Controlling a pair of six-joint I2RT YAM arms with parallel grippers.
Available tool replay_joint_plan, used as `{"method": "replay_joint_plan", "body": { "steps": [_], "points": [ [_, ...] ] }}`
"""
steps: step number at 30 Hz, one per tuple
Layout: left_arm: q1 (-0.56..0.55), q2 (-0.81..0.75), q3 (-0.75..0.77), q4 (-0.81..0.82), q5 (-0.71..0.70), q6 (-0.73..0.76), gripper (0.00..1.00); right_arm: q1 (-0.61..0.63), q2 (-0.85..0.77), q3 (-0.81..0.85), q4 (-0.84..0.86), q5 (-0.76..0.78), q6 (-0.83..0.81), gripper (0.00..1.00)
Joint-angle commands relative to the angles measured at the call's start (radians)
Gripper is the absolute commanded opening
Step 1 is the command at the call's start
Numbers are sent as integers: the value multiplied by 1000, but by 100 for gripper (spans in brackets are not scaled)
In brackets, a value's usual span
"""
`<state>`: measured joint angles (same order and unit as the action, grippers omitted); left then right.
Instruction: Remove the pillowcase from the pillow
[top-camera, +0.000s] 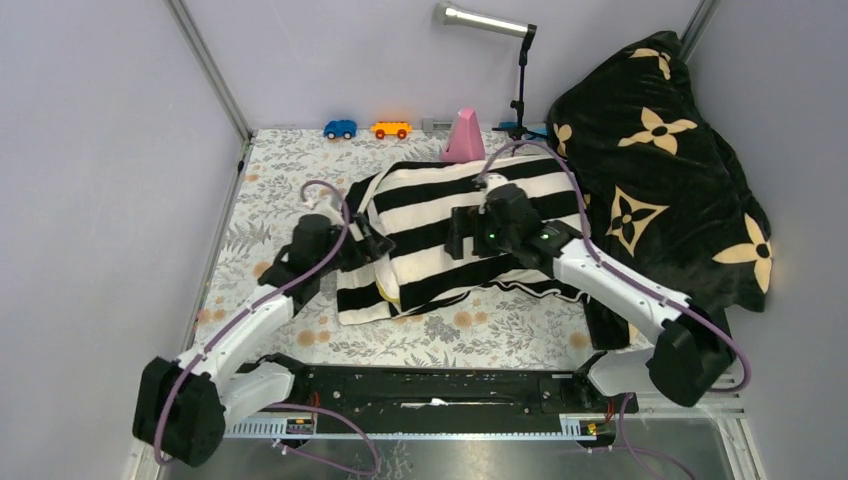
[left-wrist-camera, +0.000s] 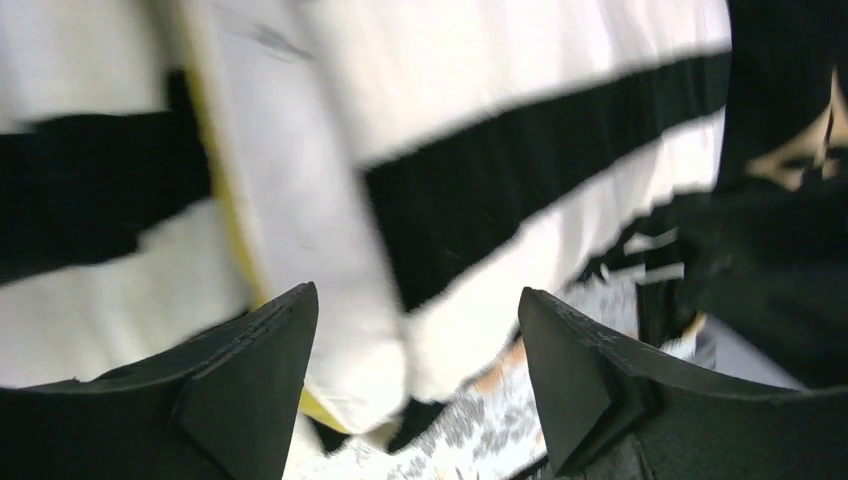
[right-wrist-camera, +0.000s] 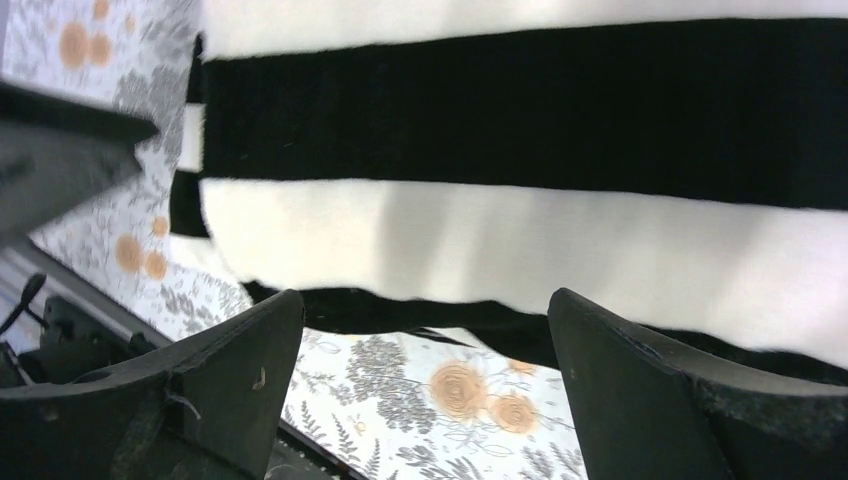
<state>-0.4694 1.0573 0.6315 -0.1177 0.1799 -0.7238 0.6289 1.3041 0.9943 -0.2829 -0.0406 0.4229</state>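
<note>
The black and cream striped pillowcase (top-camera: 450, 215) lies across the middle of the table, over the pillow. In the left wrist view the pillow's (left-wrist-camera: 300, 180) cream corner with its yellow edge band sticks out of the pillowcase (left-wrist-camera: 520, 170) opening. My left gripper (top-camera: 372, 245) is at the cover's left end. Its jaws stand open (left-wrist-camera: 417, 293), with the pillow corner and the cover's edge between them, not pinched. My right gripper (top-camera: 458, 235) hovers over the middle of the pillowcase (right-wrist-camera: 520, 230). It is open (right-wrist-camera: 428, 295), with the floral cloth and the pillowcase's edge seen between its fingers.
A black plush blanket with tan flowers (top-camera: 660, 180) is heaped at the right, touching the pillowcase. At the back stand a pink cone (top-camera: 464, 135), a blue toy car (top-camera: 340, 129), an orange toy car (top-camera: 390, 129) and a lamp stand (top-camera: 520, 70). A floral cloth (top-camera: 500, 325) covers the table.
</note>
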Motion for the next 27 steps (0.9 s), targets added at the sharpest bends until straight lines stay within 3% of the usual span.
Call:
{"method": "replay_joint_plan", "body": {
  "steps": [1,6,14,18,20,25,27],
  "points": [
    [204,-86,-122,64,102,-95,79,123,93,116,-11,21,-33,100],
    [337,-100,-219,187,238,-155,79,220,221,208,29,24,-13,100],
    [339,-15,-221,250,276,-138,80,279,453,385,-31,123,-27,96],
    [339,13,-225,273,285,-141,81,294,508,421,-55,144,-44,88],
    [339,28,-228,288,288,-142,81,299,520,431,-61,145,-49,77],
    [336,61,-231,325,303,-147,81,299,504,419,-63,170,-55,26],
    [332,75,-231,337,310,-149,80,299,478,396,-53,196,-55,15]
  ]
}}
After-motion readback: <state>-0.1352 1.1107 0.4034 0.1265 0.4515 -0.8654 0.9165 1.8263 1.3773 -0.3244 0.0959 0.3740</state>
